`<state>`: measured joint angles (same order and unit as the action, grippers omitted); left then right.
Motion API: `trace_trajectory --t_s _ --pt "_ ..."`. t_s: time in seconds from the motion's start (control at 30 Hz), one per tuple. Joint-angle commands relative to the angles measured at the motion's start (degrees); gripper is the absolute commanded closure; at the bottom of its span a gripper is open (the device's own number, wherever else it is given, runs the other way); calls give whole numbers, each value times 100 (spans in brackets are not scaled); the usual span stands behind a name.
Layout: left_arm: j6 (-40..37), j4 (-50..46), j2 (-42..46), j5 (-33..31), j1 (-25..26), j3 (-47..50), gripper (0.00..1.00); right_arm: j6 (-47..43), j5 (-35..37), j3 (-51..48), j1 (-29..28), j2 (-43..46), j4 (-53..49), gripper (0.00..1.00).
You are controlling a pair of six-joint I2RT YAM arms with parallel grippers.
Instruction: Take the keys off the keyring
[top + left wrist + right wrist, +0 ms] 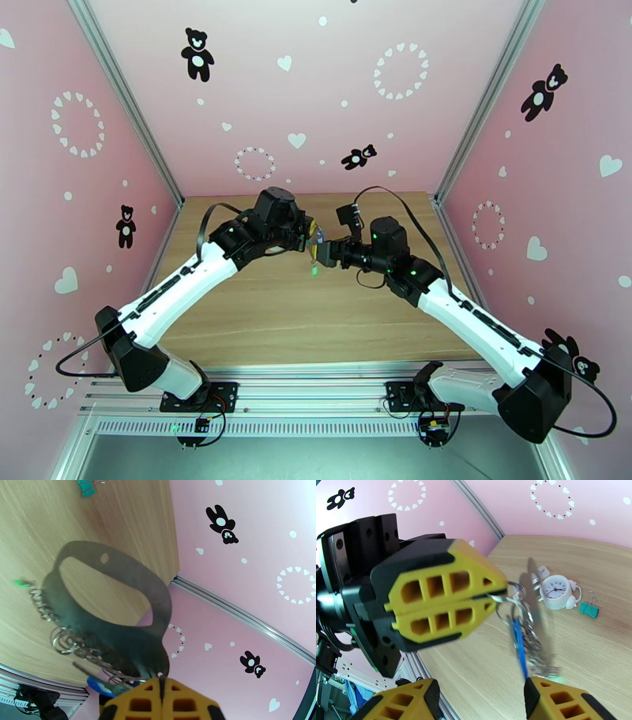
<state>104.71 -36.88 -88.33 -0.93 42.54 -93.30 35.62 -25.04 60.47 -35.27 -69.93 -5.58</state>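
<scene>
While the left end effector is clamped on the keyring above the surface, the right end effector stands parted near the dangling blue key.

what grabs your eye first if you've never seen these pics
Mid-air above the wooden table, the left pincer is shut on a grey oval strap keyring, its silvery metal chain and rings dangling with a blue-headed key. The right pincer stands open right beside it. Behind, a round white clock and a teal binder clip sit on the wood.
</scene>
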Motion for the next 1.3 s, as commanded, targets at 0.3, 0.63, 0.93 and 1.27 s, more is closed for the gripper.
trace_trajectory --t_s 0.3,0.63,0.93,1.27 --pt "50 38 -74 -183 85 -274 100 -467 401 257 19 159 -327 41" --pt "85 60 -145 -166 131 -403 100 -440 243 438 20 -51 -336 43" --pt "110 102 -184 -193 174 -468 100 -519 504 505 28 -144 -367 44" --pt "75 50 -210 -259 234 -592 100 -528 321 615 11 -247 -250 54"
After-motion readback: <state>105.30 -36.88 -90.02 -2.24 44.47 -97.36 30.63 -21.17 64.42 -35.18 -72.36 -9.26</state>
